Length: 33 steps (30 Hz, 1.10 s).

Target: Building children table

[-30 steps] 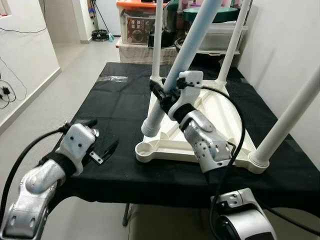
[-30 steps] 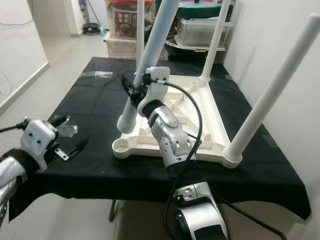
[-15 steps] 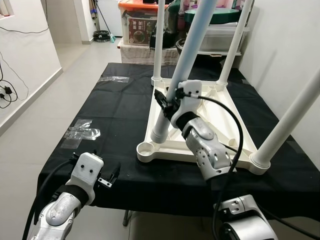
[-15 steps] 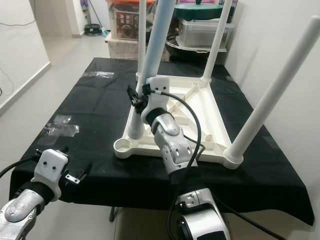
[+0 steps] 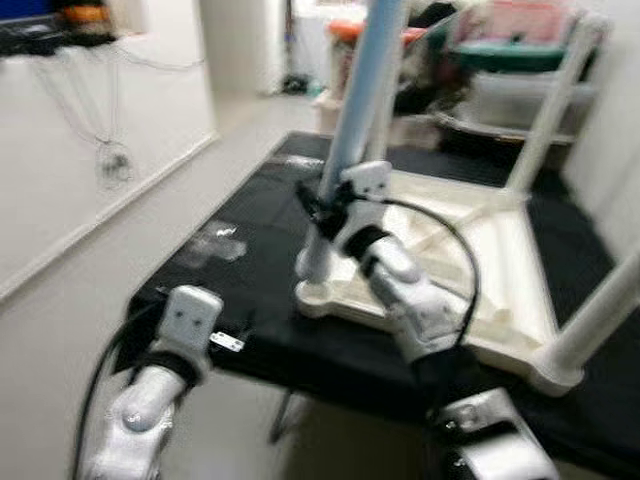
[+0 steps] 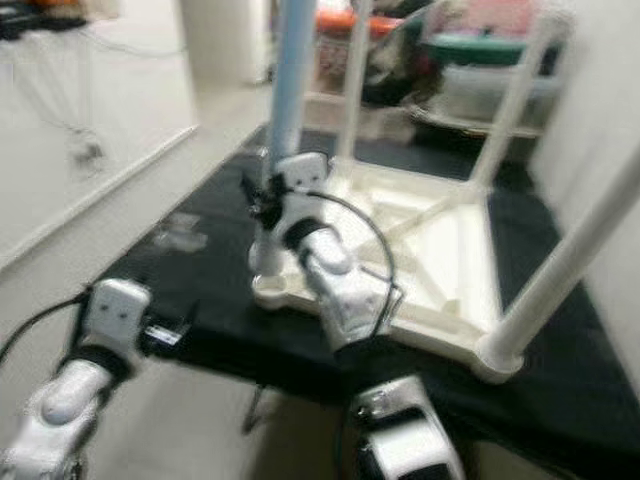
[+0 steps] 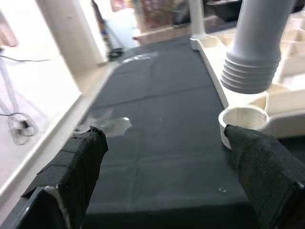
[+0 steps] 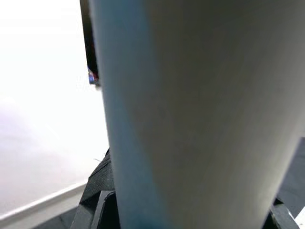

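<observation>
Table frame [image 5: 470,260] lies upside down on the black cloth [image 7: 157,124], and the right gripper [image 5: 322,205] is clamped around the loose leg [image 5: 355,110] above the empty corner socket [image 7: 243,119]. Bring the threaded end square over that socket before pressing; the left gripper [image 7: 167,171], fingers apart, hangs idle off the near edge

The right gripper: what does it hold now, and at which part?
The right gripper is shut on the loose table leg, gripping its lower part just above the threaded end. The left gripper is open and holds nothing.
</observation>
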### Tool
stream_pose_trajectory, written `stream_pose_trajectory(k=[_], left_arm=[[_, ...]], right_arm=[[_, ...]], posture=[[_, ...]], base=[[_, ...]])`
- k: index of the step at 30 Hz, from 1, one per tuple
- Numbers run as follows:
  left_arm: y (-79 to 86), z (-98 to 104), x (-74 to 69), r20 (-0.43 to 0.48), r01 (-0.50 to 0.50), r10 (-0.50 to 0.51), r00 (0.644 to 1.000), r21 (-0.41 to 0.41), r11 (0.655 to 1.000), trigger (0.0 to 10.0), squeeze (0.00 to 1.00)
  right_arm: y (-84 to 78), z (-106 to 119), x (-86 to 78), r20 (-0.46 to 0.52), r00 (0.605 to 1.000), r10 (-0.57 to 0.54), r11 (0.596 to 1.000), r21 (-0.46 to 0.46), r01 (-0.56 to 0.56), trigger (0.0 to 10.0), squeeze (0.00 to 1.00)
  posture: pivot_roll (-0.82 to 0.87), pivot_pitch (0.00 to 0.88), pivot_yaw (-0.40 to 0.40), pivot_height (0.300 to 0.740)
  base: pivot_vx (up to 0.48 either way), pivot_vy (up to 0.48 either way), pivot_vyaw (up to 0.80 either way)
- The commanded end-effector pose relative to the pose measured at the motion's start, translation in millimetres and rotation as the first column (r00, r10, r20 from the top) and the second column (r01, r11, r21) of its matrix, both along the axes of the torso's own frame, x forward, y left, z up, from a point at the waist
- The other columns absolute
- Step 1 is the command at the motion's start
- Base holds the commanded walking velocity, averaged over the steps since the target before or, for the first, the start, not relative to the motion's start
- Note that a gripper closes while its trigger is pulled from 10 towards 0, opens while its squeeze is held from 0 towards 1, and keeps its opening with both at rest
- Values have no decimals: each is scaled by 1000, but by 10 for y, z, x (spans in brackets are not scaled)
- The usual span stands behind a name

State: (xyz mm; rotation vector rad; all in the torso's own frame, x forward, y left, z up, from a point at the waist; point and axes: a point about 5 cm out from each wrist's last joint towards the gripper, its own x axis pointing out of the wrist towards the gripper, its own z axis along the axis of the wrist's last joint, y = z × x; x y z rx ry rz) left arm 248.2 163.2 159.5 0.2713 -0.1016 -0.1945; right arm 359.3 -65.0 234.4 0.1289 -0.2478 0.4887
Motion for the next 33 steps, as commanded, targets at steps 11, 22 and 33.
stream_pose_trajectory(k=[11,22,33], left_arm=[[1,76,87,42,-52,55,998,-78,996,10000,0],[-86,120,119,64,-23,31,997,-110,994,10000,0],[-160,93,84,56,29,-24,998,-93,995,10000,0]], right_arm=[[17,26,-27,19,999,30,1000,-5,-30,10000,0],[13,48,-42,24,999,47,999,2,-48,10000,0],[-4,82,-27,30,998,49,999,3,-49,10000,0]], posture=[[79,0,-56,740],[73,0,-55,740],[71,0,-55,740]], base=[[0,0,0],[255,0,0],[190,0,0]])
